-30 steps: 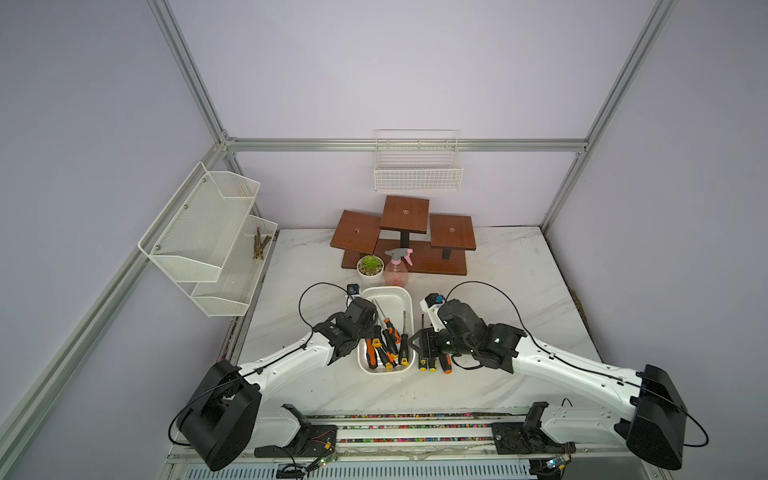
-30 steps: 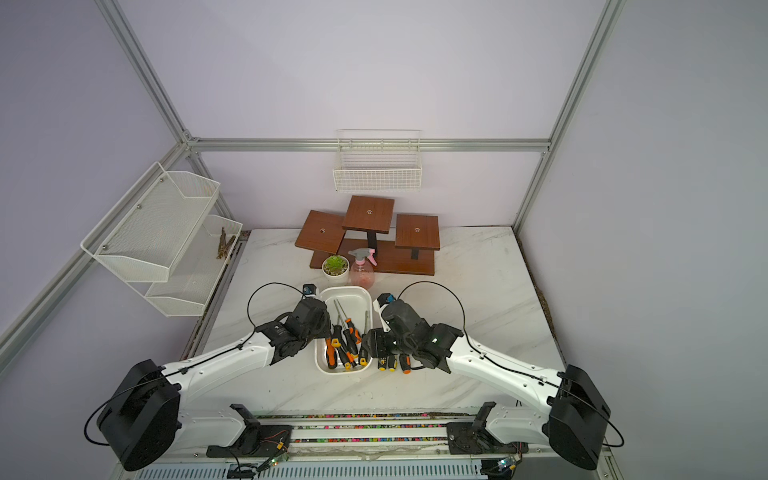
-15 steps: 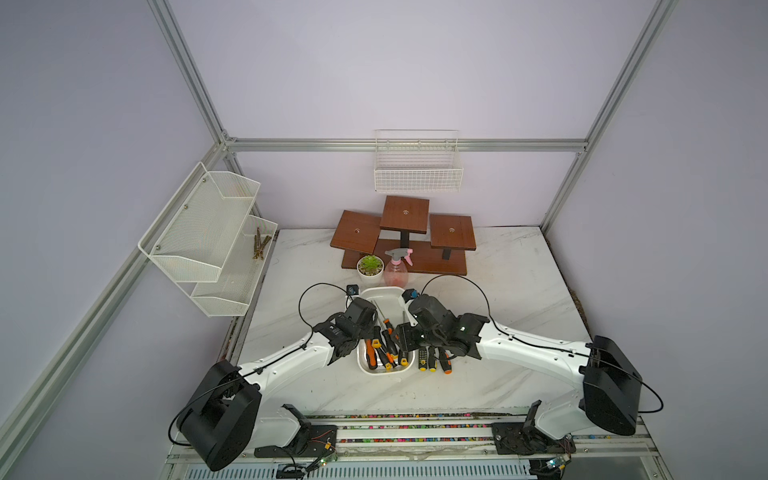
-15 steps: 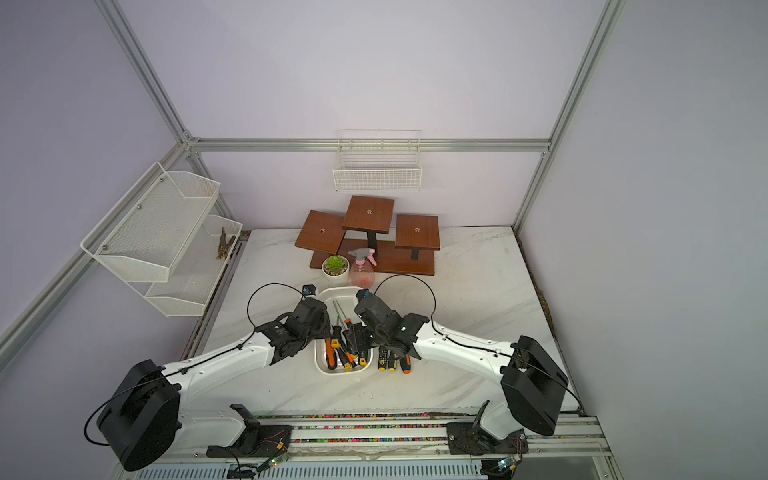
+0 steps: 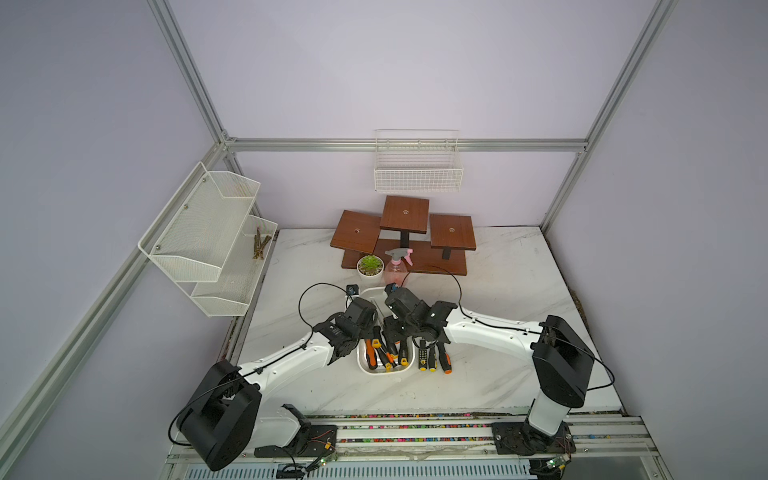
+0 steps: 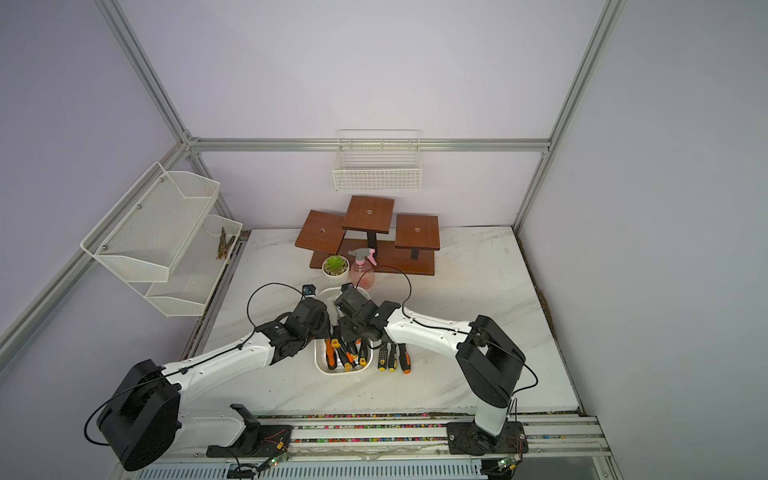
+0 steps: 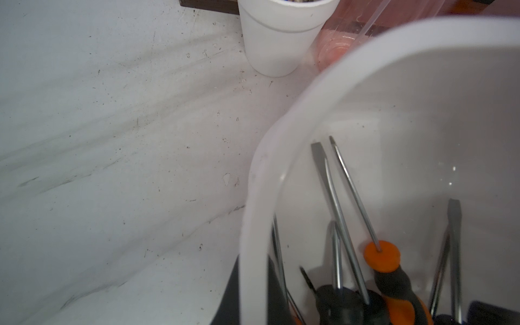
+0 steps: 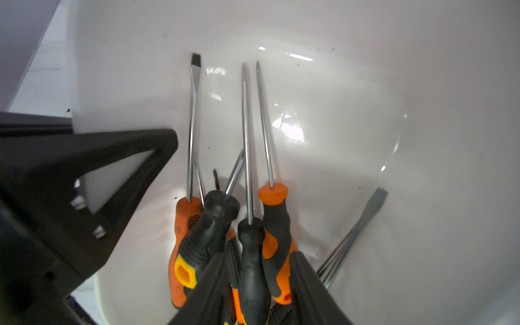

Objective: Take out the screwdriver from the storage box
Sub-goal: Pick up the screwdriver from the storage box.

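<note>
The white storage box (image 5: 384,371) (image 6: 340,371) sits at the table's front middle and holds several screwdrivers with orange and black handles (image 8: 277,230). My left gripper (image 7: 253,298) (image 5: 365,338) is shut on the box's left rim (image 7: 281,126); its black finger (image 8: 84,183) also shows in the right wrist view. My right gripper (image 8: 260,254) (image 5: 392,332) (image 6: 347,332) reaches down into the box, part open. Its fingers stand on either side of a black handle (image 8: 250,253) and the orange-and-black one beside it. Three more screwdrivers (image 5: 433,357) (image 6: 392,357) lie side by side on the table right of the box.
Just behind the box stand a small potted succulent (image 5: 370,266) and a pink spray bottle (image 5: 397,266), with a stepped wooden stand (image 5: 405,232) farther back. White wire baskets hang on the left frame (image 5: 208,232) and the back wall (image 5: 417,166).
My right arm swung left from the screwdrivers lying on the table to over the box and dipped into it, its jaws narrowing a little. The left arm stayed put on the rim.
</note>
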You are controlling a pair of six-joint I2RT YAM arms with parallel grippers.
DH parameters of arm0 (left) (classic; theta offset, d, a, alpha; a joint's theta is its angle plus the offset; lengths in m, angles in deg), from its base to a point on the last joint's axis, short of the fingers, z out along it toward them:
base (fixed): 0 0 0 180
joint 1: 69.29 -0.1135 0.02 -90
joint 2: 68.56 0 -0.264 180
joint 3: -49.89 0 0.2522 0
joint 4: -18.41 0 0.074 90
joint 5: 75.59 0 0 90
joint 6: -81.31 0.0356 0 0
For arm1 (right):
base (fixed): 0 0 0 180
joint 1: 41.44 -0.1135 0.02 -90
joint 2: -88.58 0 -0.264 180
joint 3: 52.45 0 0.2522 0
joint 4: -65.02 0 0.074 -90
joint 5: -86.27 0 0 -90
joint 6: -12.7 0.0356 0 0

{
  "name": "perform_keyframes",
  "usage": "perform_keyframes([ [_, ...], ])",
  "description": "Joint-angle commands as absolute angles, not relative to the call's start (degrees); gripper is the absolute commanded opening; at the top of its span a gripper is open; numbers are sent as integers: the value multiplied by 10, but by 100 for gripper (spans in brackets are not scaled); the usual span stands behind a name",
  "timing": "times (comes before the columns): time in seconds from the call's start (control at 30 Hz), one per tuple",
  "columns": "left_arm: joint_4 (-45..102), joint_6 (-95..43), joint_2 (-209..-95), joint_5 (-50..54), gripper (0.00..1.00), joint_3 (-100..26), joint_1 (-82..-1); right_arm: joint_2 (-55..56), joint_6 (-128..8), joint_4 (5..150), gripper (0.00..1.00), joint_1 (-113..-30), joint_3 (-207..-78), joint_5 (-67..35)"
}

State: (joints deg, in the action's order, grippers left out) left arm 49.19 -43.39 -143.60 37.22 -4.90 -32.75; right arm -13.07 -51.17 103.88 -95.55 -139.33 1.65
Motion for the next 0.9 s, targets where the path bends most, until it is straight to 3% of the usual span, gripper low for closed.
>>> perform_keyframes([
  [0.0, 473, -425, -1421, 380, 0, -79, -324, -146, -527, 1061, 41, -956, -1415, 48],
  [0.87, 474, -425, -1418, 374, 0, -76, -324, -220, -535, 1042, 38, -928, -1439, 50],
])
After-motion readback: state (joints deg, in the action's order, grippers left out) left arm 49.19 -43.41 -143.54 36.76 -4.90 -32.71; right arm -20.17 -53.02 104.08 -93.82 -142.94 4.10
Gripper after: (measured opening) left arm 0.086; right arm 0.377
